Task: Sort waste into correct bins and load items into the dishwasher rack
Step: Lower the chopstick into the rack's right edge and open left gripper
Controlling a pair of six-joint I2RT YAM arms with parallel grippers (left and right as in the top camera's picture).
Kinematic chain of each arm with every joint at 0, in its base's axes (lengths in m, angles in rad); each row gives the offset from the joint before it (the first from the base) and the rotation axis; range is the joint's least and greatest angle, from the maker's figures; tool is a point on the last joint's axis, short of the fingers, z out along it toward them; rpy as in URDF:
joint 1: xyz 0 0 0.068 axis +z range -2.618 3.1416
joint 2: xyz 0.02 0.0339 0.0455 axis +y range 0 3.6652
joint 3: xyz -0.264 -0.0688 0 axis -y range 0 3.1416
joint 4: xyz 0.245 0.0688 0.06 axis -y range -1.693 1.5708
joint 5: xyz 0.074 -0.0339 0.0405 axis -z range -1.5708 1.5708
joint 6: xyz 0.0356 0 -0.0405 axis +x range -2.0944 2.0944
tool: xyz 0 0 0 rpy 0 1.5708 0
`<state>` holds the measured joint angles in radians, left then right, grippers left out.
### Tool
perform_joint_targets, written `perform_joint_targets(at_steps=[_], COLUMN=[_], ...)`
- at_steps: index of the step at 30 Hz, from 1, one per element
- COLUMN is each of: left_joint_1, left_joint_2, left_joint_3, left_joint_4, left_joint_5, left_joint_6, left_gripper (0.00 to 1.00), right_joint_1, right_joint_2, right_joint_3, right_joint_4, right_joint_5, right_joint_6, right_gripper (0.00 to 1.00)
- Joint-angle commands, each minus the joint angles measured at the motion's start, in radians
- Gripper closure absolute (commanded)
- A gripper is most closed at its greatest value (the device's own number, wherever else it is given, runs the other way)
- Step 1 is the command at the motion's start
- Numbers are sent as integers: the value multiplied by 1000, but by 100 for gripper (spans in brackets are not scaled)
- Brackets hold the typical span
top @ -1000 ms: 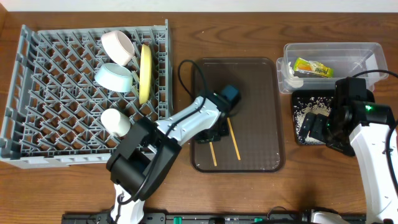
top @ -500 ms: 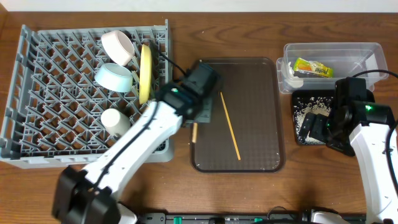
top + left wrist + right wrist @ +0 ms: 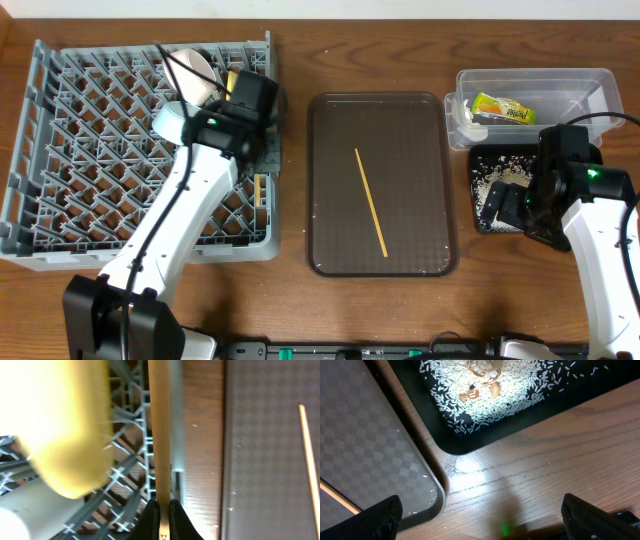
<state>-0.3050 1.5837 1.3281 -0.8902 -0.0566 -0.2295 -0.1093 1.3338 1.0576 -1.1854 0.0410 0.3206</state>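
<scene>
Chopstick (image 3: 159,435) tight in left gripper (image 3: 161,508)

The worktop (image 3: 545,460) was brown wood with clear grain and a soft sheen where light fell. The dishwasher rack (image 3: 80,130) was matt grey plastic. The serving tray (image 3: 420,200) was dark brown, finely chequered in texture, faintly glossy. The clear box (image 3: 590,80) was transparent, shiny plastic; the wrapper (image 3: 503,108) looked crinkled and glossy. The black tray (image 3: 465,443) was smooth, its rice grains (image 3: 485,395) white and dull. The loose chopstick (image 3: 370,202) and the gripped chopstick (image 3: 159,435) were pale, smooth wood. The yellow plate (image 3: 70,425) looked smooth.
</scene>
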Motion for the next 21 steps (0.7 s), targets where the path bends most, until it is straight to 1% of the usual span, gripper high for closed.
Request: perform_joint_targets(at_steps=[1, 12, 13, 14, 16, 17, 18, 21], left_joint_1=[32, 48, 48, 48, 48, 48, 48, 48], left_joint_2=[14, 77, 79, 79, 79, 79, 79, 79], left_joint_3=[-2, -2, -2, -2, -2, -2, -2, -2], left_joint_4=[2, 31, 33, 36, 39, 40, 40, 40], left_joint_5=[-15, -16, -16, -16, -15, -16, -16, -16], left_joint_6=[20, 19, 19, 19, 19, 19, 19, 19], left_gripper=[94, 94, 93, 91, 83, 72, 69, 67], right_joint_1=[-8, -7, -8, -11, -11, -8, -8, -7], right_joint_2=[-14, -14, -14, -14, -14, -14, -14, -14], right_joint_3=[8, 8, 8, 8, 8, 8, 8, 8], right_joint_4=[-1, -5, -4, -3, -3, -4, -5, -5], right_joint_5=[2, 2, 3, 3, 2, 3, 3, 3], right_joint_6=[-15, -15, -15, -15, -15, -15, -15, -15], right_gripper=[1, 1, 1, 1, 1, 1, 1, 1])
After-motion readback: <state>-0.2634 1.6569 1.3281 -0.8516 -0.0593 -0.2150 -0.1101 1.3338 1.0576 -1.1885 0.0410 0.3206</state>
